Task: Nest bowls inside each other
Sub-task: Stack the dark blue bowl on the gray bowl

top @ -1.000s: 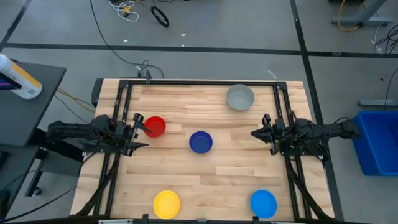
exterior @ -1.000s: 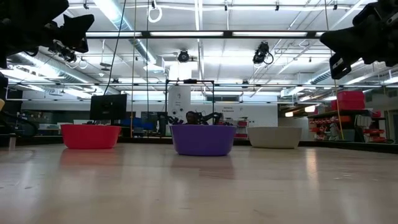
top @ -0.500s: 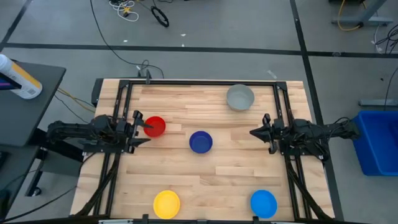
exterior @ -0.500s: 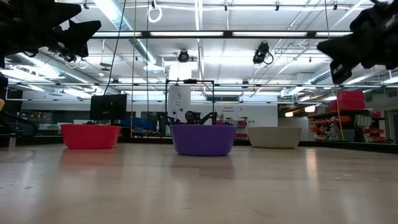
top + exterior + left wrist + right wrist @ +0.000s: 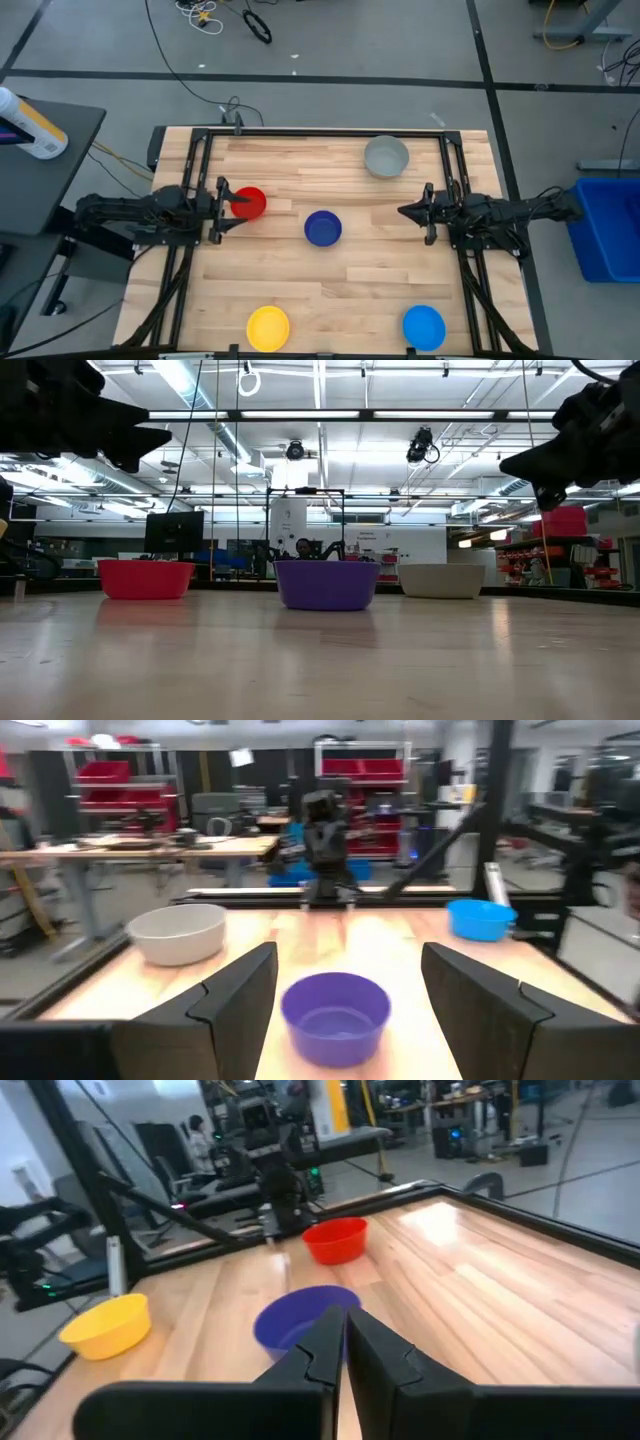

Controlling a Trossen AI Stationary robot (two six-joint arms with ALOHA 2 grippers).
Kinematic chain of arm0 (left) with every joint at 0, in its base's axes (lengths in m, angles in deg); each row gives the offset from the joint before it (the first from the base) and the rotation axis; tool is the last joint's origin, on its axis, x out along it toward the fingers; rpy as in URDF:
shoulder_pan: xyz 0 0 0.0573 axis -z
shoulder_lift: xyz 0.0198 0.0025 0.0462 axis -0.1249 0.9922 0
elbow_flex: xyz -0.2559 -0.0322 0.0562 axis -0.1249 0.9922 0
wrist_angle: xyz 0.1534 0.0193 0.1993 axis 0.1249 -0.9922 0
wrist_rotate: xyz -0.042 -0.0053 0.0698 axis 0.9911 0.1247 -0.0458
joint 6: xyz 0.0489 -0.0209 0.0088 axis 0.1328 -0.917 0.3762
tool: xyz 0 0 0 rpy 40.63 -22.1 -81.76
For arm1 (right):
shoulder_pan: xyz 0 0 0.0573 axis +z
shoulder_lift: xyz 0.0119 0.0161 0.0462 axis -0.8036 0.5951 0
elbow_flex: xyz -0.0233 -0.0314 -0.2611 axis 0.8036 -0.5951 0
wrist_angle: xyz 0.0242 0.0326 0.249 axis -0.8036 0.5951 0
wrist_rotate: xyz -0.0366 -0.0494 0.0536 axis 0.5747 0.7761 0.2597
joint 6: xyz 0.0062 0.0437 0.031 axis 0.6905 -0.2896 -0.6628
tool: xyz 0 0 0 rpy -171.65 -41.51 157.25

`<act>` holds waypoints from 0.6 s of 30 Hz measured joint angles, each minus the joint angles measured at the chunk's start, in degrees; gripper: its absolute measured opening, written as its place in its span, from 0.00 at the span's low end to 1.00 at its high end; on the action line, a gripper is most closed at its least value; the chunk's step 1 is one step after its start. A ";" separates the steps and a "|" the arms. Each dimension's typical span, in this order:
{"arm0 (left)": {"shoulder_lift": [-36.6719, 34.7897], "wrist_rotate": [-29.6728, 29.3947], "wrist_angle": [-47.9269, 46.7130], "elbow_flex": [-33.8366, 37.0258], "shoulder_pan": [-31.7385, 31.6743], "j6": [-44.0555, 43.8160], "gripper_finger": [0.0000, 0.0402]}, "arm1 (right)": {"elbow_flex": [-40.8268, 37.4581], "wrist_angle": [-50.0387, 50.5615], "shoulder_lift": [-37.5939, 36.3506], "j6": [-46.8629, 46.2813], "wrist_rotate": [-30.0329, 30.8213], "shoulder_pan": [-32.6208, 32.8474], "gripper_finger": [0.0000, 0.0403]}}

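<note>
The left gripper (image 5: 222, 205) has its fingers (image 5: 232, 1003) spread wide and empty, raised above the surface (image 5: 350, 270). The red bowl (image 5: 249, 203) sits just ahead of their tips, and the dark blue bowl (image 5: 335, 1013) lies further along the same line.

The right gripper (image 5: 412, 212) has its fingers (image 5: 316, 1352) pressed nearly together, holding nothing. It also hangs above the surface and points at the dark blue bowl from the opposite side. The grey bowl (image 5: 386, 157) stands off to one side of these fingers, the lighter blue bowl (image 5: 424, 326) well off to the other. The yellow bowl (image 5: 268, 327) is far from both grippers.

All five stand apart, none nested yet. They look like thin, light, rigid plastic with smooth, probably slippery walls. A pinch across the rim, one finger inside and one outside, seems the surest hold, since squeezing the whole width might flex a bowl or pop it free.
</note>
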 joint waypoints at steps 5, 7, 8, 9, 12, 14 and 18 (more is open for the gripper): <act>2.80 -2.39 -0.23 -0.01 0.00 -0.30 0.64 | 0.00 -0.80 2.92 -4.39 6.81 -0.01 0.06; 4.21 -2.93 -0.28 -0.03 0.00 -0.80 0.64 | 0.00 -1.19 4.28 -5.55 10.71 -0.11 0.06; 4.95 -3.36 -0.30 -0.03 0.00 -0.91 0.64 | 0.00 -1.19 5.09 -5.53 11.37 -0.19 0.07; 5.67 -3.76 -0.28 -0.03 0.00 -1.09 0.64 | 0.00 -1.10 6.00 -5.02 11.36 -0.15 0.08; 7.58 -4.67 0.07 -0.07 0.00 -1.16 0.64 | 0.00 -1.28 9.38 -2.74 9.38 -0.15 0.11; 8.68 -4.95 1.13 -0.08 0.00 -1.15 0.64 | 0.00 -2.23 12.15 0.44 6.61 -0.15 0.13; 10.41 -5.12 4.36 -0.14 0.00 -1.09 0.64 | 0.00 -9.04 18.84 1.58 5.16 -0.53 0.18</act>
